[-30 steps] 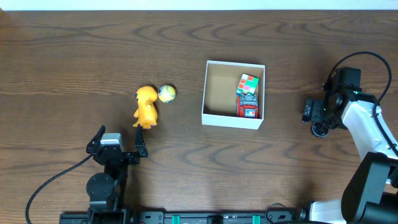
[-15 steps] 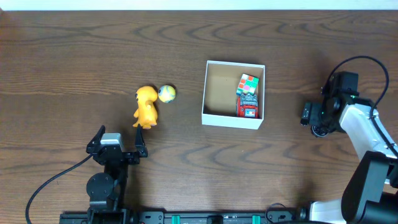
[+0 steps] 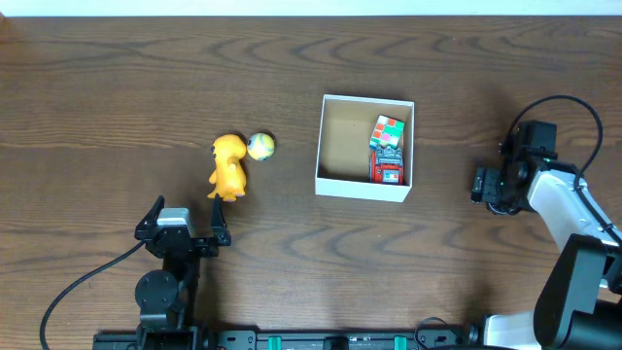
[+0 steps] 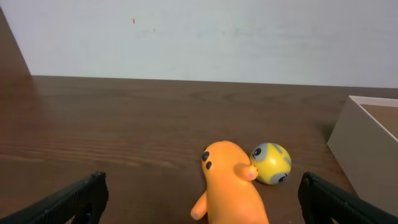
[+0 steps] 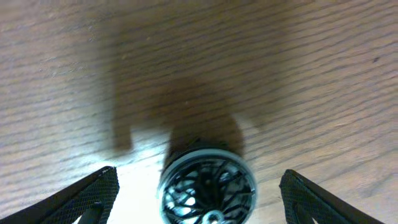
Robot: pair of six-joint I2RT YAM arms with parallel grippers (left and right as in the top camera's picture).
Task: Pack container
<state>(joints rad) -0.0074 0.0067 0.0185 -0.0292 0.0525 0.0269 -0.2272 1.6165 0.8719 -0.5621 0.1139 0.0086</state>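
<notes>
The L gripper [image 3: 185, 216] is being held well above the wooden table [image 3: 97, 78], w/ its fingers [image 4: 81, 198] being spread wide apart and nothing being gripped between them. Just ahead of it, an orange-yellow toy figure [image 3: 228, 167] is being shown lying on the table. A small yellow ball [image 3: 260, 146] is being pressed against the figure's far end, slightly to the gripper's right.

The container [image 3: 362, 188] is being shown further ahead and to the right of the L gripper, well apart from it. Only its white near wall is being caught, at the right edge of the L wrist view. Inside it, along the wall nearest the R gripper [image 3: 491, 187], a multicoloured cube [image 3: 388, 131] and a red toy [image 3: 388, 170] are being shown lying, approx. touching.

The R gripper is being pointed down at the table, w/ the container off to its left and well apart. Its fingers [image 5: 93, 190] are being held wide apart. A black spoked wheel-like object [image 5: 208, 186] is being framed between them, directly below, and is being touched by neither.
</notes>
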